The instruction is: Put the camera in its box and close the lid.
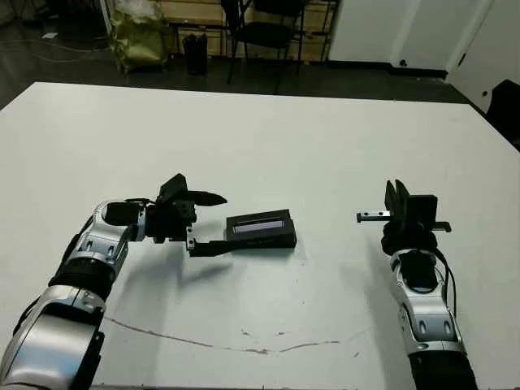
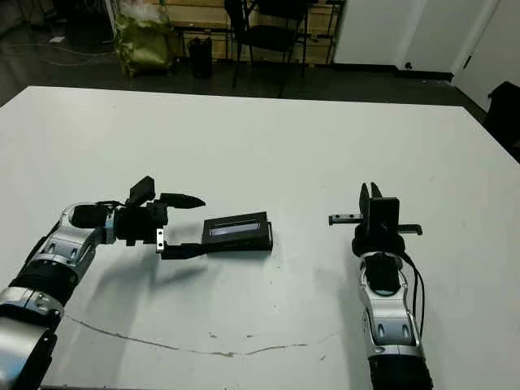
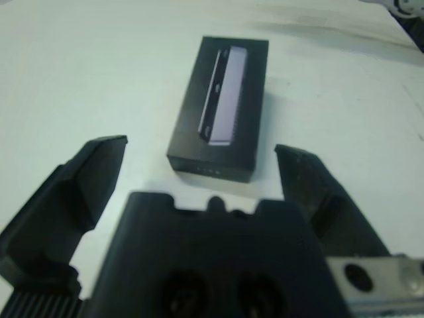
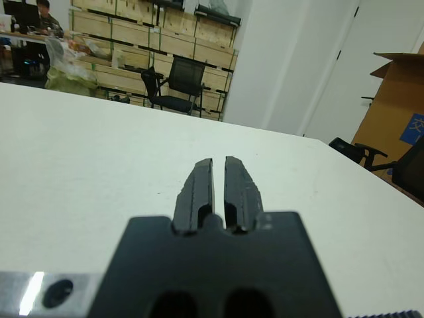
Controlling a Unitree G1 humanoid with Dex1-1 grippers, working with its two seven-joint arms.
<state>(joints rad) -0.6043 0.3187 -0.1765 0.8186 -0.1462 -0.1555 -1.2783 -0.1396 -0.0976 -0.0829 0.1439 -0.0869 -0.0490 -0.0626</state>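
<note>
The lid [image 1: 260, 227], flat and black with a pale glossy stripe, lies over the box [image 3: 211, 165] near the table's middle, so only black outer sides show. The camera is hidden. My left gripper [image 1: 225, 221] is open just left of the closed box. One finger points at its near left corner and the other hangs above the table, and neither holds anything. In the left wrist view the lid [image 3: 222, 99] lies just beyond the spread fingers [image 3: 93, 172]. My right gripper [image 1: 396, 193] is far to the right, shut on nothing, with its fingers [image 4: 200, 185] pressed together.
A thin brown line [image 1: 244, 348] runs across the table near its front edge. Beyond the far edge stand a black chair [image 1: 264, 32], a yellow-green bag [image 1: 138, 36] and a small black bin [image 1: 195, 53]. A person [image 4: 43, 16] sits far off in the room.
</note>
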